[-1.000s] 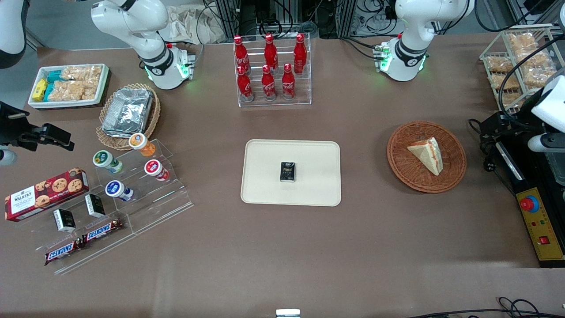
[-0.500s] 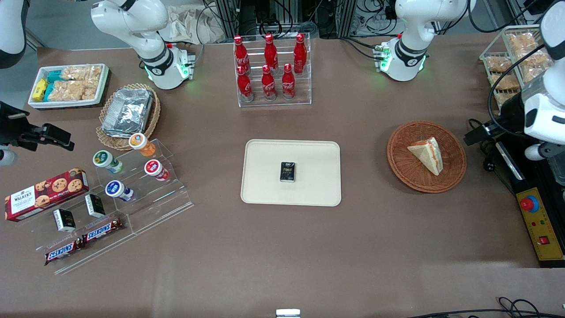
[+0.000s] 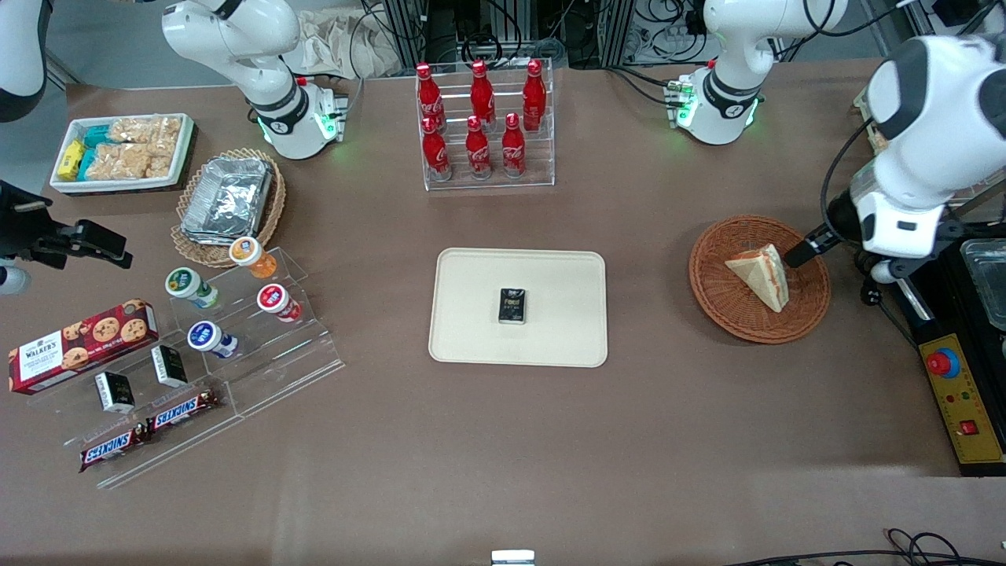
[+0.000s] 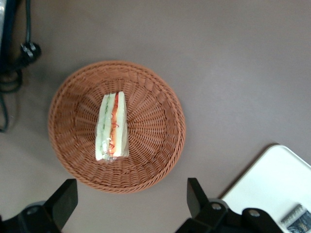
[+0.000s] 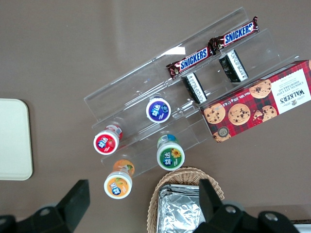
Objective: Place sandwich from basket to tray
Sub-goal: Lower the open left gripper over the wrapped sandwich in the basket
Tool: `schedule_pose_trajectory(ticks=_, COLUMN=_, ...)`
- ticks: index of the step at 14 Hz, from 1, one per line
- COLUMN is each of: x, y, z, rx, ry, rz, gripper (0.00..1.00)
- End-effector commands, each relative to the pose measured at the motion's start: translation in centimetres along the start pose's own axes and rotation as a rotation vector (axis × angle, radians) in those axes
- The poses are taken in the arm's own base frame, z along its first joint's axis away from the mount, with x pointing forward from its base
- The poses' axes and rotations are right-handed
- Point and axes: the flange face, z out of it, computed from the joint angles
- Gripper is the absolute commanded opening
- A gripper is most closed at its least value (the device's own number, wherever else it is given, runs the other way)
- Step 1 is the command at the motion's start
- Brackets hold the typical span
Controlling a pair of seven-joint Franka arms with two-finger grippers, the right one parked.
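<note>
Counting across the brown worktop (image 3: 503, 456): one sandwich (image 3: 761, 275), one reddish wicker basket (image 3: 809, 314), one cream tray (image 3: 550, 330), six red bottles (image 3: 481, 118) in a clear rack, four small round tubs (image 3: 228, 295) on clear steps, two chocolate bars (image 3: 149, 428) and one biscuit box (image 3: 82, 344). The gripper (image 4: 131, 206) hangs above the worktop by the basket's edge on the working arm's side, and its two dark fingers (image 4: 63, 201) are spread wide apart, gripping nothing and touching nothing. In the front view one finger tip shows over the basket rim at about two o'clock of the sandwich. The basket holds only the sandwich, a wedge lying on its side near the middle, filling stripes showing. The tray sits mid-worktop, well apart from the basket toward the parked arm's end, and carries one small black packet (image 3: 512, 306) near its centre. A tan basket (image 3: 189, 236) holds foil containers (image 3: 228, 196)
</note>
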Motion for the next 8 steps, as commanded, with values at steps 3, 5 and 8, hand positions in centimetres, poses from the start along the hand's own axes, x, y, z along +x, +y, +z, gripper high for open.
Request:
schedule_pose_trajectory(ticks=3, x=-1.9, y=-1.5, z=5.2, rx=0.005, ry=0.031, rz=-0.072, gripper=1.00)
schedule_pose_trajectory(ticks=5, x=-2.2, y=-2.0, z=7.6, rx=0.002, ry=0.033, rz=-0.087, gripper=1.00)
schedule_pose_trajectory(ticks=8, x=-2.8, y=-3.1, z=10.0, rx=0.014, ry=0.056, rz=-0.072, gripper=1.00)
